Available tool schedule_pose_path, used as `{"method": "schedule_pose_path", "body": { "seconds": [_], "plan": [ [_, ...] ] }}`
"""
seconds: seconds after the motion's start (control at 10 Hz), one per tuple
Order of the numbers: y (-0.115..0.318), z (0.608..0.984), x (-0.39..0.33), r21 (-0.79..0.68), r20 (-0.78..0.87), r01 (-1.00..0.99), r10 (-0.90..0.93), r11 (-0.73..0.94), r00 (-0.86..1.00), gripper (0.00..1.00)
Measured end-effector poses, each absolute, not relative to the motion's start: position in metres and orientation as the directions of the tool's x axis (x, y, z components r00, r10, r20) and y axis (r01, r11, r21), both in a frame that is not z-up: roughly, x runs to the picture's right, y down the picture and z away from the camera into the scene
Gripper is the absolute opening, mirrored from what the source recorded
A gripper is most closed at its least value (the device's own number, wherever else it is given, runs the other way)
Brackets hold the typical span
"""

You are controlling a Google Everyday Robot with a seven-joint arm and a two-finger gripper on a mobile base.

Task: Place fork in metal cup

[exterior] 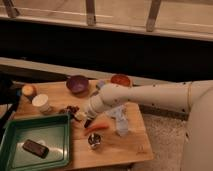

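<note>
Overhead view of a wooden desk (131,145). The white robot arm (150,96) enters from the right edge of the frame and bends down toward the centre, ending in the gripper (86,119), which sits low over the desk just right of the green tray (55,125) and beyond and to the left of the orange carrot (96,127). The gripper is shut, but whether it holds anything cannot be told here; its tip is a dark blur. The fork cannot be picked out with certainty in this view. The metal cup (94,140) stands upright in the lower centre, just below the carrot and near the desk's front edge. In the tray lies a dark rectangular object (35,148). At upper centre sits the purple bowl (77,84), with a reddish-brown bowl (120,80) to its right. The white cup (41,102) stands at left, an orange fruit (28,90) beyond it. A pale blue cloth (120,121) lies right of the gripper.
</note>
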State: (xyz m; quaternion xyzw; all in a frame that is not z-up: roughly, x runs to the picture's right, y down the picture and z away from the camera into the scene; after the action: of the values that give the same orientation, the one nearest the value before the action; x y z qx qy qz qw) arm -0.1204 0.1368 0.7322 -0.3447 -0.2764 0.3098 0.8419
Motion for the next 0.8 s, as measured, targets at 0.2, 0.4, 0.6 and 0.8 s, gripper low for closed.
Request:
{"method": "schedule_pose_path", "body": {
  "seconds": [0.2,0.4,0.6,0.8],
  "plan": [
    [0.149,0.731,-0.111,-0.761,0.219,-0.354,0.728,0.544,0.649,0.00],
    [0.173,0.727,-0.092,-0.789,0.147,-0.379,0.747,0.483,0.648,0.00],
    [0.173,0.727,-0.092,-0.789,0.146,-0.380,0.748,0.482,0.648,0.00],
    [0.173,0.728,-0.092,-0.789,0.144,-0.380,0.747,0.483,0.649,0.00]
  ]
}}
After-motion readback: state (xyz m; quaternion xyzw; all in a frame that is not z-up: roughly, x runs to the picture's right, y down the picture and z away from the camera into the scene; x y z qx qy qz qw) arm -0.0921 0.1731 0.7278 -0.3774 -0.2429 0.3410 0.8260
